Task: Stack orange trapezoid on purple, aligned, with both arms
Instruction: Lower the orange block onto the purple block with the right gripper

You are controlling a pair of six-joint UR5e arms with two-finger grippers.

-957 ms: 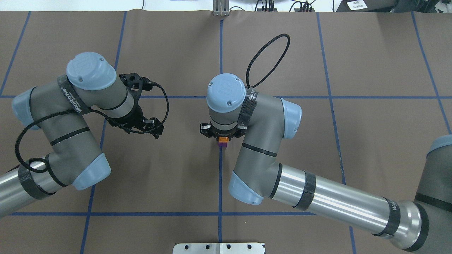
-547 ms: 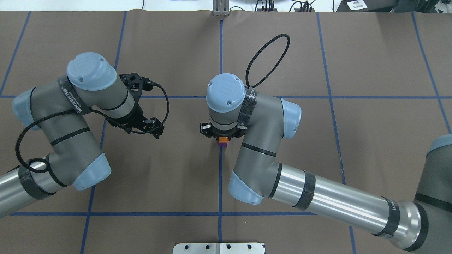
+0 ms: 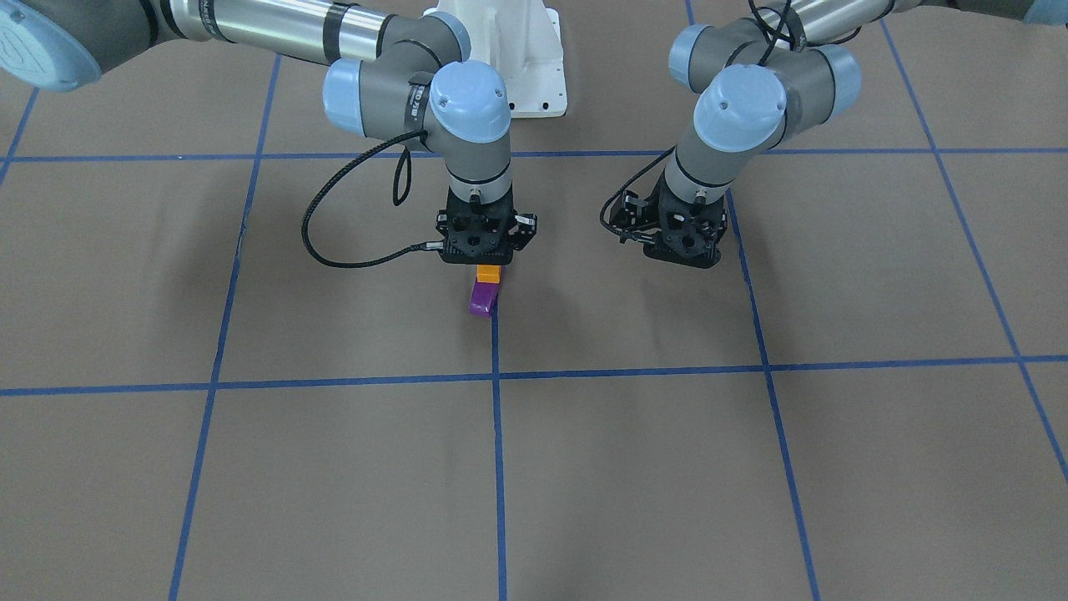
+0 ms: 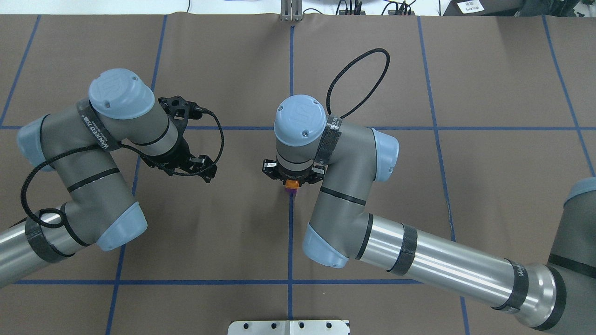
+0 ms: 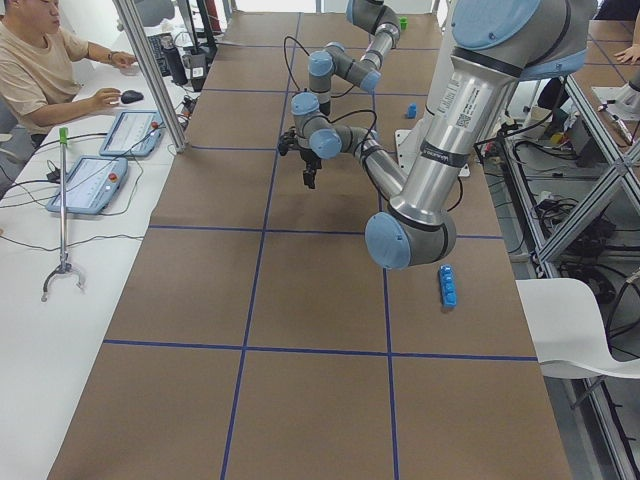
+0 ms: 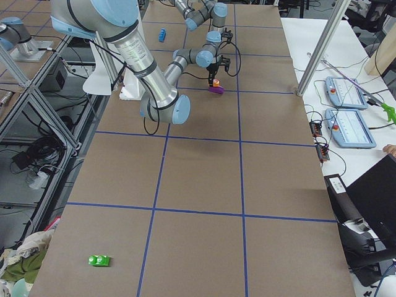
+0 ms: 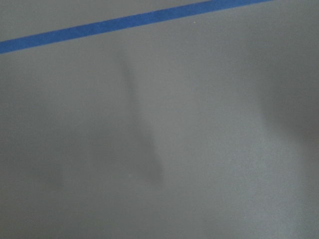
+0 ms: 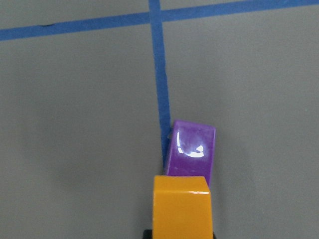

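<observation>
Exterior front-facing view: the right pincer (image 3: pixel 487 264) grips the orange trapezoid (image 3: pixel 488 275) directly over the purple (image 3: pixel 482 299). The purple lies on the bench (image 3: pixel 334 467) against a blue tape line (image 3: pixel 498 467), around mid-bench, well away from every edge. Whether the blocks touch is unclear. The left pincer (image 3: pixel 686 255) hangs nearby; I cannot tell its opening.

Overhead looks down from behind, the front camera faces it, both catching the orange block (image 4: pixel 292 184); the right wrist camera sits close above.
</observation>
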